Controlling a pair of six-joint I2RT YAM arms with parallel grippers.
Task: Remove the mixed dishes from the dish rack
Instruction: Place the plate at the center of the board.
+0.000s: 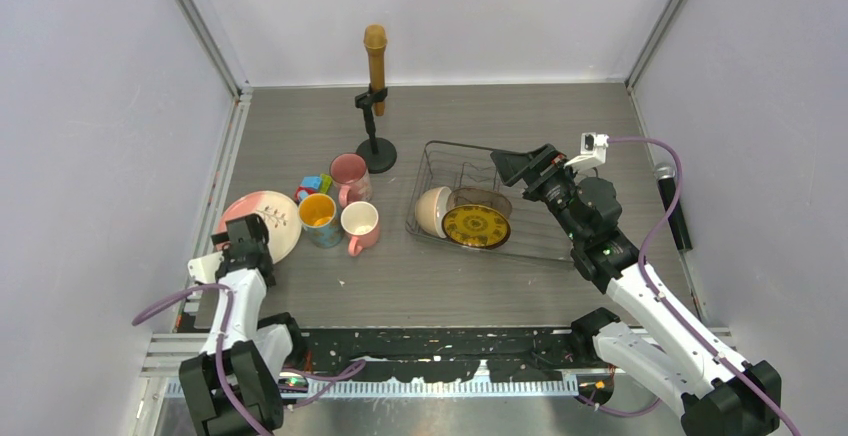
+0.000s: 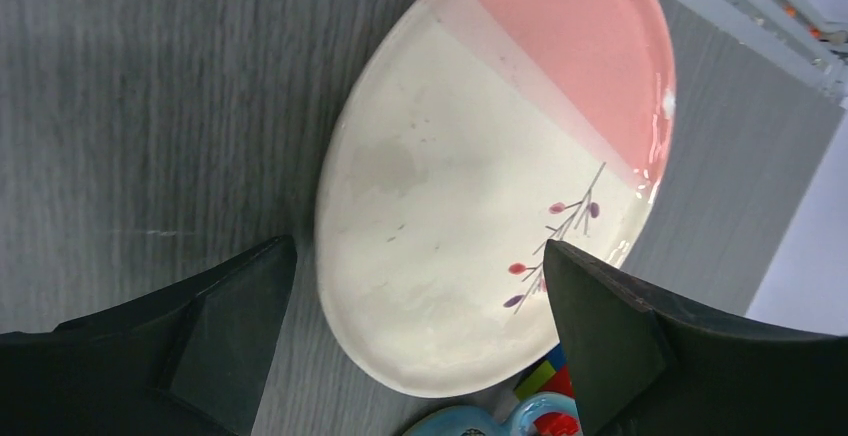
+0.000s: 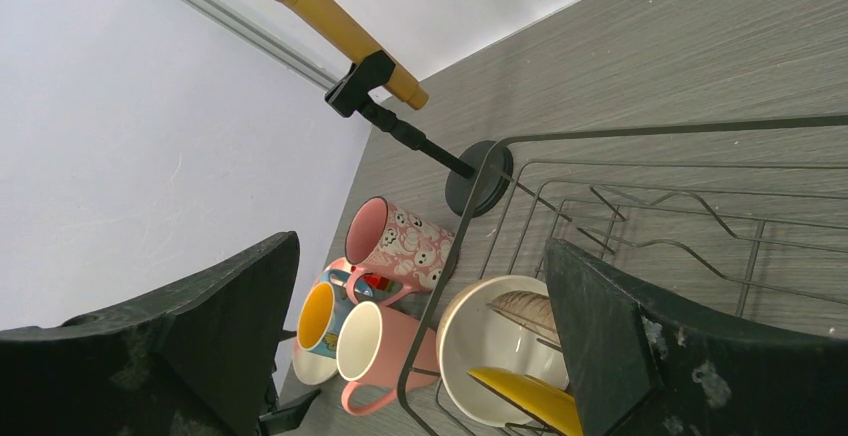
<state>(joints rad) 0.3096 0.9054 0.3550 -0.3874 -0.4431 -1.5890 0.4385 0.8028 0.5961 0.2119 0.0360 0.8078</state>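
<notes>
Plate beneath left hand, dish rack beneath right hand, both spread wide, empty.

One bowl, brown plate, yellow plate in rack; mugs, big plate outside

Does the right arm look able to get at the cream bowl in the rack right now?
Probably yes. The right gripper hangs open over the rack, and the cream bowl lies exposed at its left end. The yellow plate sits close beside it, which may crowd one finger.
</notes>
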